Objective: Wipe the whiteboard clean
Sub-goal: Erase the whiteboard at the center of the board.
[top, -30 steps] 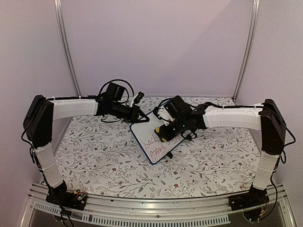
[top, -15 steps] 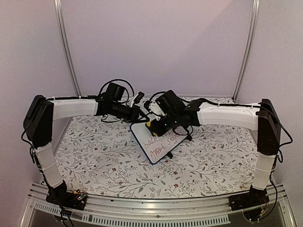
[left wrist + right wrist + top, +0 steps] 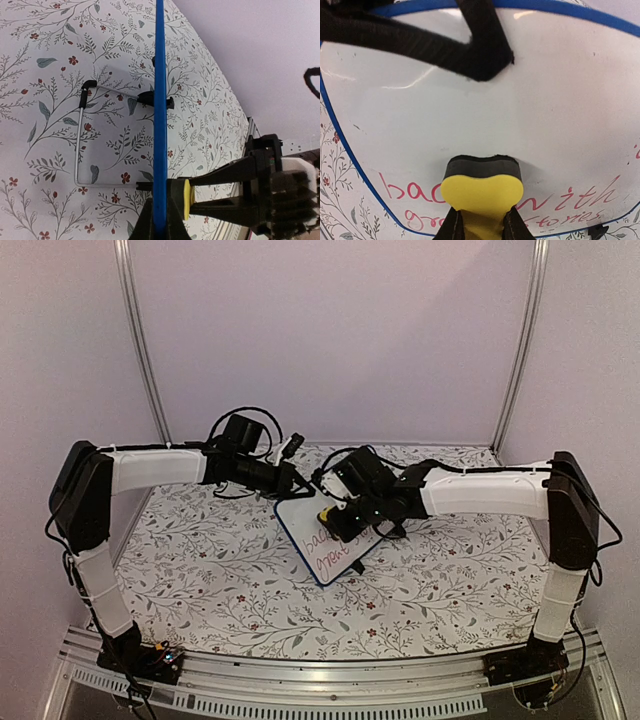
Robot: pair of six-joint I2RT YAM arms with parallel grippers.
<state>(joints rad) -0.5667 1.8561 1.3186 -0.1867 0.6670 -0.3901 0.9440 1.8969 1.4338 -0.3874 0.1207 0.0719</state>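
Observation:
The whiteboard (image 3: 325, 535) stands tilted at the table's middle, blue-framed, with red handwriting on its lower part and a clean upper part (image 3: 545, 100). My left gripper (image 3: 290, 483) is shut on the board's top edge; in the left wrist view the blue edge (image 3: 160, 115) runs straight up from between the jaws. My right gripper (image 3: 335, 515) is shut on the yellow sponge eraser (image 3: 481, 192), whose black felt side presses on the board just above the red text. The eraser also shows in the left wrist view (image 3: 186, 199).
The board's wire stand (image 3: 80, 145) with black feet rests on the floral tablecloth (image 3: 200, 560) behind it. Metal frame posts (image 3: 140, 340) rise at the back corners. The purple back wall is close behind.
My right gripper with the eraser went up-left across the board's top, then came back down to the middle, above the red text. The left arm has not moved.

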